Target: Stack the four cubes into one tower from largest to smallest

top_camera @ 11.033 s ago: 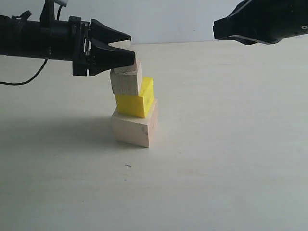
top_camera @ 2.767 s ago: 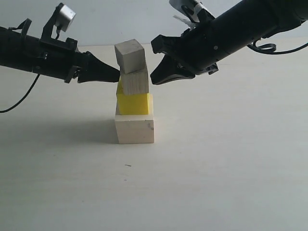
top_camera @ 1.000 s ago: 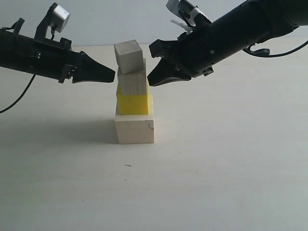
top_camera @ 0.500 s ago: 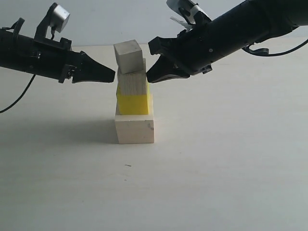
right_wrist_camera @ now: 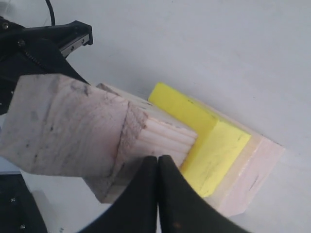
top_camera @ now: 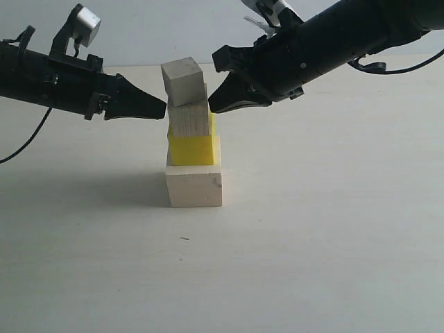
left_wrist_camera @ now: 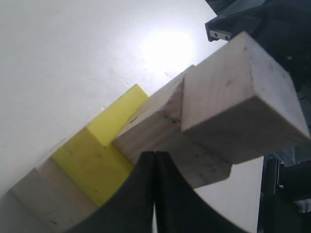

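Observation:
The tower stands mid-table: big pale wood cube (top_camera: 194, 187), yellow cube (top_camera: 193, 150), smaller pale wood cube (top_camera: 189, 119), and the tiny pale wood cube (top_camera: 183, 81) on top, slightly turned. My left gripper (top_camera: 164, 107) is shut, its tip just left of the smaller cube. My right gripper (top_camera: 211, 107) is shut too, its tip at that cube's right side. The left wrist view shows the shut left gripper (left_wrist_camera: 155, 154) before the smaller cube (left_wrist_camera: 160, 126), with the tiny cube (left_wrist_camera: 243, 97) and yellow cube (left_wrist_camera: 97, 150). The right gripper (right_wrist_camera: 158, 159) meets the smaller cube (right_wrist_camera: 160, 136).
The pale table (top_camera: 312, 243) stretches round the tower with nothing else on it. A cable (top_camera: 28, 139) hangs from the left arm at the far left. Each arm shows in the other's wrist view, close behind the tower.
The right gripper's tip has come down and moved left against the smaller wood cube. That cube and the tiny one on it have shifted slightly left. The left gripper has moved down and aside and shut.

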Controlling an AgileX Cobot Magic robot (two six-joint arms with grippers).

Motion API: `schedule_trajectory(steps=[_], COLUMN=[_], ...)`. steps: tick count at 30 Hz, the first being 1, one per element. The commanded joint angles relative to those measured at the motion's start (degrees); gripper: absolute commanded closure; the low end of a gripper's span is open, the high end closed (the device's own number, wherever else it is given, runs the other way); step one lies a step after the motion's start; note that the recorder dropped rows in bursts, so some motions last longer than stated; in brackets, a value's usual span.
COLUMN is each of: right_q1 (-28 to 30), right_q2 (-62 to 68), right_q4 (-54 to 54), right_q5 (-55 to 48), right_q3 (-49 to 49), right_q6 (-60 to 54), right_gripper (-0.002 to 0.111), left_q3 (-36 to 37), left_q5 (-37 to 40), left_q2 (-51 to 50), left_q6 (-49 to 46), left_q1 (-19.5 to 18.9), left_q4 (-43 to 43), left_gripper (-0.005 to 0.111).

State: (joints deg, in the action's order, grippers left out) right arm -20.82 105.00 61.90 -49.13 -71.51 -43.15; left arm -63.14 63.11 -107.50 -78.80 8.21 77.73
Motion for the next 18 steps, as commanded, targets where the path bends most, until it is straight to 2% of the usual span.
schedule_trajectory(steps=[1, 10, 18], right_q1=[0.17, 0.17, 0.17], right_q2=[-0.15, -1.03, -5.14], right_q4=[-0.44, -2.94, -4.10], right_q5=[-0.46, 1.26, 3.85], right_q3=[-0.42, -0.42, -0.42], right_q6=[-0.31, 0.99, 1.32], right_gripper=[0.108, 0.108, 0.108], left_q3=[-0.32, -0.32, -0.32], left_q5=[0.73, 0.73, 0.17], left_q2=[0.49, 1.03, 6.43], left_q6=[0.27, 0.27, 0.27], left_q1=[-0.20, -0.20, -0.20], left_q4=[0.42, 0.56, 0.56], left_gripper=[0.107, 0.107, 0.107])
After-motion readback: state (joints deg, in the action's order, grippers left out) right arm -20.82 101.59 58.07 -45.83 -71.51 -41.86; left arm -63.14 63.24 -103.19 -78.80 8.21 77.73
